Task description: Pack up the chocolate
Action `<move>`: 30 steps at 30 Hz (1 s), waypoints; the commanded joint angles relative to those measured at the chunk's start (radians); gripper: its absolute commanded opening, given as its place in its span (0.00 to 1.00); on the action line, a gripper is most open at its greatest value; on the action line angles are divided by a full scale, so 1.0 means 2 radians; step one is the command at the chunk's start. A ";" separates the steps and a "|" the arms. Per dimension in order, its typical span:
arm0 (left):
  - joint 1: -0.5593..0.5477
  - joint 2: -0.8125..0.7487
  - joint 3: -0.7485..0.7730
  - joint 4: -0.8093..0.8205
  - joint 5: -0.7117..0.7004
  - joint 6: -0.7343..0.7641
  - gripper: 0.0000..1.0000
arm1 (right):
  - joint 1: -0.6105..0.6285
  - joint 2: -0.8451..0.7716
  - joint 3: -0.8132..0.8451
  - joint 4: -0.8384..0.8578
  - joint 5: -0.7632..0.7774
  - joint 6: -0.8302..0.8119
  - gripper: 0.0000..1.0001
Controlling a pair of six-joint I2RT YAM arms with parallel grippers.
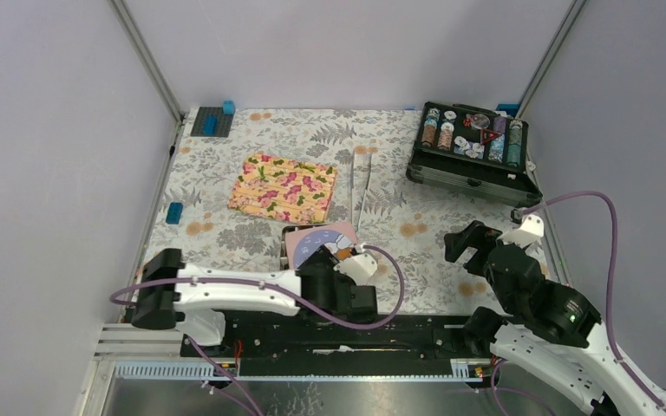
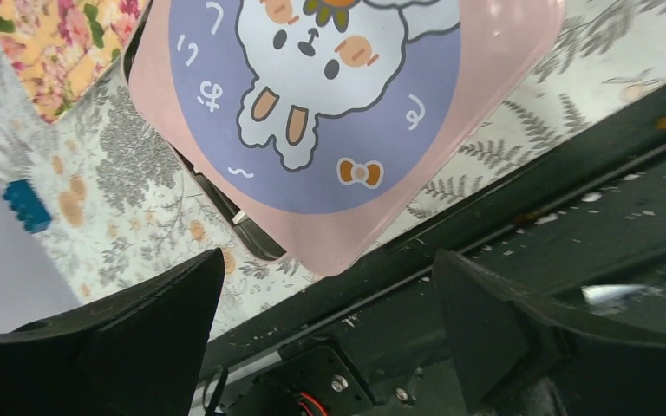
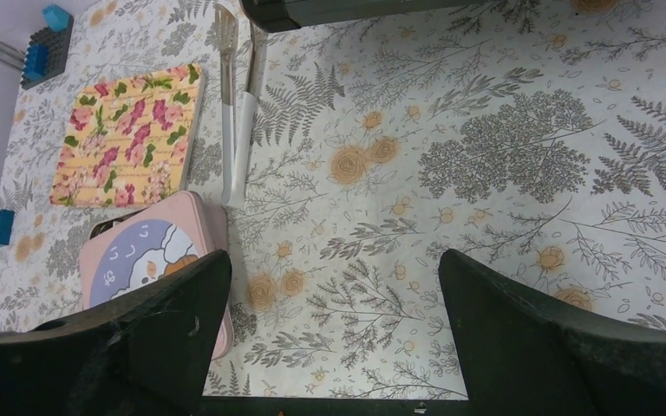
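Note:
No chocolate pieces show in any view. A pink box (image 1: 316, 243) with a cartoon rabbit lid lies near the table's front middle, over a dark tray edge (image 2: 225, 204). It fills the top of the left wrist view (image 2: 338, 113) and shows in the right wrist view (image 3: 152, 247). My left gripper (image 1: 328, 263) is open and empty at the box's near edge, above the black base rail (image 2: 325, 260). My right gripper (image 1: 461, 247) is open and empty over bare tablecloth (image 3: 329, 260), to the right of the box.
Metal tongs (image 1: 360, 186) lie beyond the box. A floral-patterned flat packet (image 1: 284, 186) sits to their left. A black case of poker chips (image 1: 473, 143) stands at the back right. A blue block (image 1: 174, 212) and a dark grey studded plate (image 1: 212, 120) are on the left.

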 commanded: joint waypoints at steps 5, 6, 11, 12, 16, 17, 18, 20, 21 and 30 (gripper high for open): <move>0.047 -0.144 0.038 0.055 0.053 -0.019 0.99 | 0.003 0.103 -0.029 0.080 -0.106 -0.011 0.99; 0.071 -0.169 0.029 0.067 0.059 -0.022 0.99 | 0.003 0.131 -0.035 0.097 -0.132 -0.020 0.99; 0.270 -0.310 -0.033 0.155 0.129 -0.050 0.99 | 0.003 0.213 -0.049 0.142 -0.216 -0.051 0.99; 0.305 -0.327 -0.042 0.163 0.142 -0.053 0.99 | 0.003 0.220 -0.054 0.153 -0.225 -0.051 0.99; 0.427 -0.306 -0.044 0.142 0.208 -0.048 0.99 | 0.004 0.224 -0.096 0.223 -0.276 -0.056 1.00; 0.459 -0.292 -0.048 0.137 0.232 -0.046 0.99 | 0.005 0.227 -0.101 0.231 -0.278 -0.061 0.99; 0.488 -0.280 -0.056 0.136 0.257 -0.043 0.99 | 0.007 0.231 -0.104 0.235 -0.277 -0.068 1.00; 0.547 -0.266 -0.078 0.155 0.320 -0.033 0.99 | 0.012 0.233 -0.107 0.239 -0.274 -0.081 1.00; 0.574 -0.259 -0.090 0.169 0.360 -0.029 0.99 | 0.015 0.232 -0.108 0.241 -0.273 -0.087 0.99; 0.688 -0.190 -0.123 0.265 0.471 -0.039 0.99 | 0.083 0.268 -0.128 0.263 -0.259 -0.102 1.00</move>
